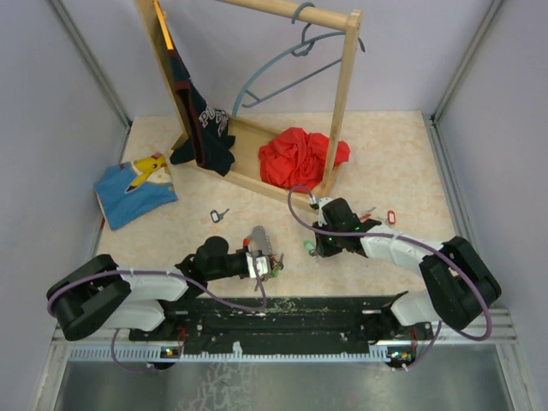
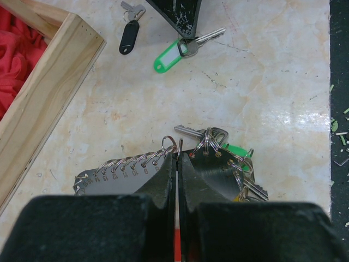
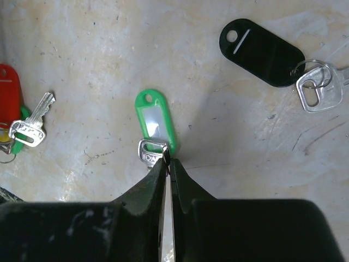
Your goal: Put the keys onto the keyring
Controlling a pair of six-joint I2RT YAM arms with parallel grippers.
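Pick-up step: the right hand (image 3: 166, 162) pinches the green-tagged key (image 3: 155, 128) by its silver head, low centre of its wrist view, flat on the worktop (image 3: 82, 65). The left hand (image 2: 178, 155) clamps the keyring (image 2: 125, 166), bottom centre. Next likely needs lifting the key and aligning it with a ring.

White letters "PU" on the dark shirt (image 1: 204, 128) (rest hidden in folds), stamp on green-tagged key (image 3: 148, 151) illegible

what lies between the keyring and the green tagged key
Only bare tabletop, clearest in the left wrist view: nothing lies between the keyring and the green-tagged key. The black-tagged key sits off to one side.
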